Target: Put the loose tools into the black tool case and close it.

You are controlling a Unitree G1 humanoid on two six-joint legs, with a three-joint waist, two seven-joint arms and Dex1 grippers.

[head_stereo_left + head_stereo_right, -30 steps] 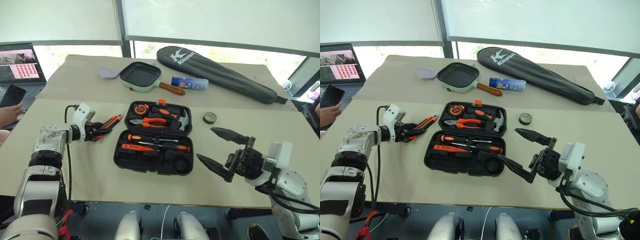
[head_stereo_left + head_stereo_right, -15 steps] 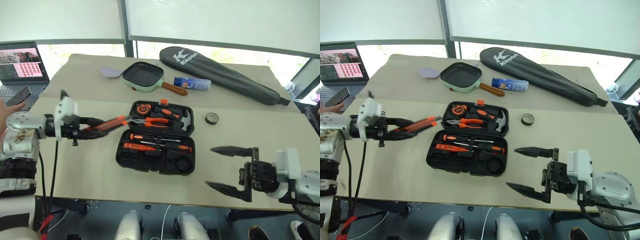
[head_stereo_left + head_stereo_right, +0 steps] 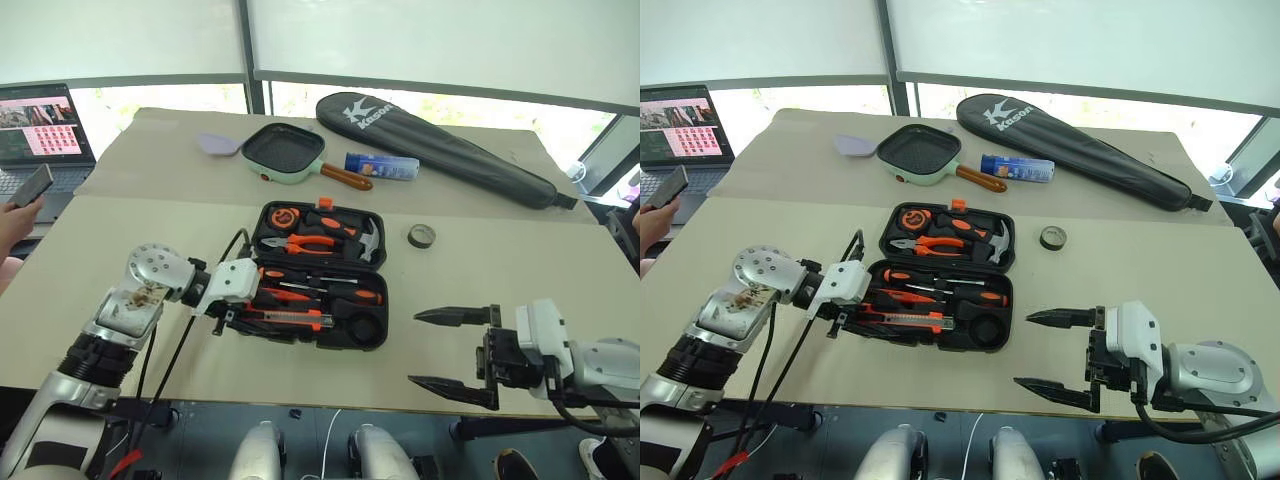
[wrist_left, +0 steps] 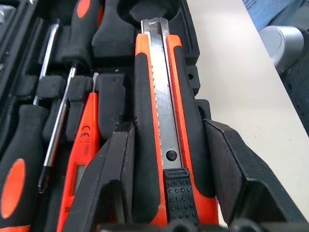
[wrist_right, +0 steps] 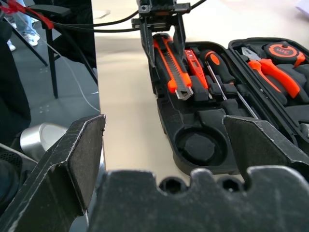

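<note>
The black tool case (image 3: 340, 343) lies open in the middle of the table. My left gripper (image 4: 169, 126) is shut on the orange-black utility knife (image 3: 290, 318), holding it along the front row of the case's lower half. I cannot tell whether it rests in a slot. Two screwdrivers with black-and-orange handles (image 3: 345, 296) and a slim orange screwdriver (image 4: 79, 164) lie in the case behind the knife. The dark grey tape roll (image 3: 421, 236) sits on the table to the right of the lid. My right gripper (image 3: 413, 348) stands open and empty near the front right edge.
Pliers, a hammer and a tape measure sit in the case lid (image 3: 375, 222). Behind the case lie a green pan (image 3: 283, 152), a blue tube (image 3: 381, 165) and a long black racket bag (image 3: 440, 145). A laptop (image 3: 40, 125) and a person's hand with a phone (image 3: 25, 195) are at far left.
My left gripper has swung right with the utility knife, from the table left of the case to over the case's front row. My right gripper has drawn back toward the front edge and turned.
</note>
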